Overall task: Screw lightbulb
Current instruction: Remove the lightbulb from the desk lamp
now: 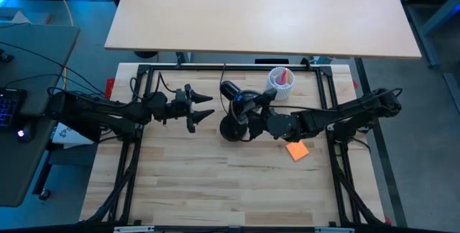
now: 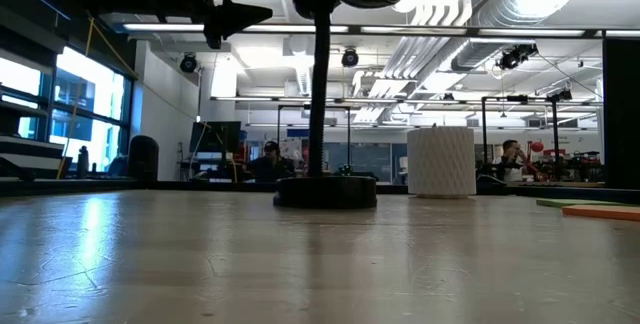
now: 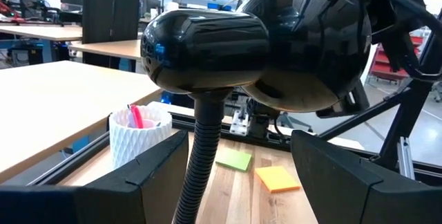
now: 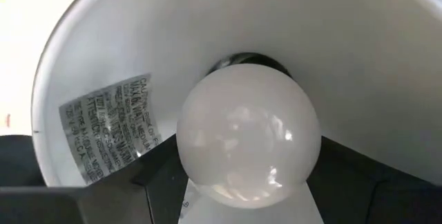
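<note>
A black desk lamp stands mid-table on its round base [image 1: 233, 129], with a ribbed neck [image 3: 199, 162] and a round shade [image 3: 311, 37]. The white frosted lightbulb [image 4: 245, 137] sits inside the shade's white interior [image 4: 387, 65], in front of the dark socket [image 4: 242, 61]. It is hidden in the high view. My right gripper [image 4: 248, 182] reaches into the shade's mouth [image 1: 253, 109] from the table's right and is shut on the bulb. My left gripper [image 1: 208, 111] hangs open to the left of the lamp, its fingers [image 3: 159, 175] short of the neck, touching nothing. My right gripper pinches the lightbulb's round glass globe between its two fingers, one on each side [image 4: 188, 165]. The fingers come roughly level from the table's right into the shade's mouth. The bulb is clear of the table, its far end toward the socket; its screw base is hidden behind the globe.
A white ribbed cup [image 1: 280, 82] holding pink pens stands behind the lamp toward the far right. An orange sticky note [image 1: 297, 150] and a green one [image 3: 233, 159] lie on the table right of the base. A second, light tabletop [image 1: 259, 10] lies beyond the far edge.
</note>
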{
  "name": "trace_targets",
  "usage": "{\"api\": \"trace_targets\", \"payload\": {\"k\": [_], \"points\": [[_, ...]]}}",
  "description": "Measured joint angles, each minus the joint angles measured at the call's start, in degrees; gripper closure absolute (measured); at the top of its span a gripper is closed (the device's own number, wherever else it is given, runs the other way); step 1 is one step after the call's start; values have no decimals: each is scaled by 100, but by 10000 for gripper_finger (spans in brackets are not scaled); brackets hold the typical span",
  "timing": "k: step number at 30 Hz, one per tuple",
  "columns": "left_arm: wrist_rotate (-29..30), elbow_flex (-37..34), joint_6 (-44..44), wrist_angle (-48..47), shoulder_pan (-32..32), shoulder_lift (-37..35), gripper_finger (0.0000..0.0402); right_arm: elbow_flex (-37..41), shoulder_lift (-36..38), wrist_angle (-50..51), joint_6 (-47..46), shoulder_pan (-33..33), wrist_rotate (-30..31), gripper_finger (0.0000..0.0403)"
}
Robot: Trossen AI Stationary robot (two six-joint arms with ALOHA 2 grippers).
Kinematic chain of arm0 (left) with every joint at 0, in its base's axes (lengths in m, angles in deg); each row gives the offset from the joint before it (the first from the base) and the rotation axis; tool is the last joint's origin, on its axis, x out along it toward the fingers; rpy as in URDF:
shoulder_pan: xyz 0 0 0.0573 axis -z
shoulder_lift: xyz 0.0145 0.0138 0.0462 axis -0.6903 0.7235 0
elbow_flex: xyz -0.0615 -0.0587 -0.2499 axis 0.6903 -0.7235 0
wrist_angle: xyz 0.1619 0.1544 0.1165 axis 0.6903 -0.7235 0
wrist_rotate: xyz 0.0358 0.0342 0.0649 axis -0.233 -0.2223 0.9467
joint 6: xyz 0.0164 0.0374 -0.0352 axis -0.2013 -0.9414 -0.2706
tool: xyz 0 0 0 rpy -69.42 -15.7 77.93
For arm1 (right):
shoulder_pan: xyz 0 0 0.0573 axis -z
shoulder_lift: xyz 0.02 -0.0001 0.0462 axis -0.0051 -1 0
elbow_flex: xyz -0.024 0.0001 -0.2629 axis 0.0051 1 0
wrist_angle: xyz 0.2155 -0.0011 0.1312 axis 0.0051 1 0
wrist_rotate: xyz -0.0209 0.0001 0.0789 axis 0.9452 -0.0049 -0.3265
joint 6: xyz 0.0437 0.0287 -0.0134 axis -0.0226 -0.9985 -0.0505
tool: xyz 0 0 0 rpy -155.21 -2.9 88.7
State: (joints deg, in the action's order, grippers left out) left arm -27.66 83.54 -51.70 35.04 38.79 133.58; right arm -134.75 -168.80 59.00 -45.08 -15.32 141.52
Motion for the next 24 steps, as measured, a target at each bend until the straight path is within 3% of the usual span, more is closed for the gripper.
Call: {"api": "trace_targets", "payload": {"k": [4,10,13,18,24], "points": [[0,0,2,1,0,0,149,0,0,32,1097,0,10,154],[0,0,18,2,0,0,149,-17,15,380,5230,57,250,154],[0,0,16,2,0,0,149,-15,10,200,6307,115,390,154],[-1,0,16,2,0,0,149,0,0,-120,5826,153,106,154],[-1,0,16,1,1,0,149,0,0,-350,4579,160,-746,154]]}}
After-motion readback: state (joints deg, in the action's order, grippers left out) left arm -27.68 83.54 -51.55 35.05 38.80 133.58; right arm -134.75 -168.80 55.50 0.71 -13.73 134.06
